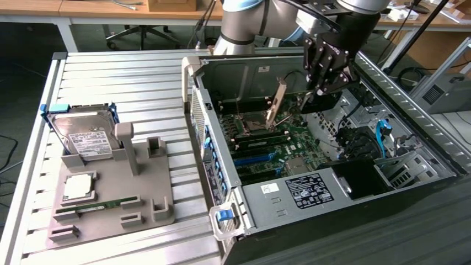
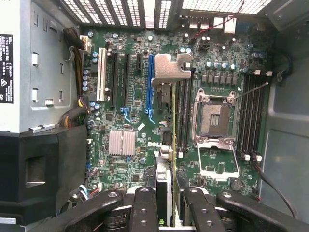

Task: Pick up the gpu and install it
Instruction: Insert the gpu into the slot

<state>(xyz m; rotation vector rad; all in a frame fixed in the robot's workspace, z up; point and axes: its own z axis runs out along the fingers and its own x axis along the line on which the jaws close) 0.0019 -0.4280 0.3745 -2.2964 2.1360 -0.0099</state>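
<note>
Slatted metal counter [image 1: 110,72]. On it, at the exterior view's left, a grey fixture tray [image 1: 110,193]: silver hard drive [image 1: 87,138] with white label upright in a rear slot, CPU chip [image 1: 79,186] flat in the middle, green memory stick [image 1: 99,207] standing on its long edge in holders just in front of it. To the tray's right, an open computer case [image 1: 254,72] on its side. Green motherboard [image 1: 294,146] inside, CPU socket [image 2: 216,113] with its frame lifted open, black memory slots [image 2: 251,111] beside it, blue slot [image 2: 149,82], white slot [image 2: 102,79], small silver heatsink [image 2: 122,142]. Blue cable [image 1: 381,135] near the drive bays. Office chair [image 1: 140,33] behind the counter.
</note>
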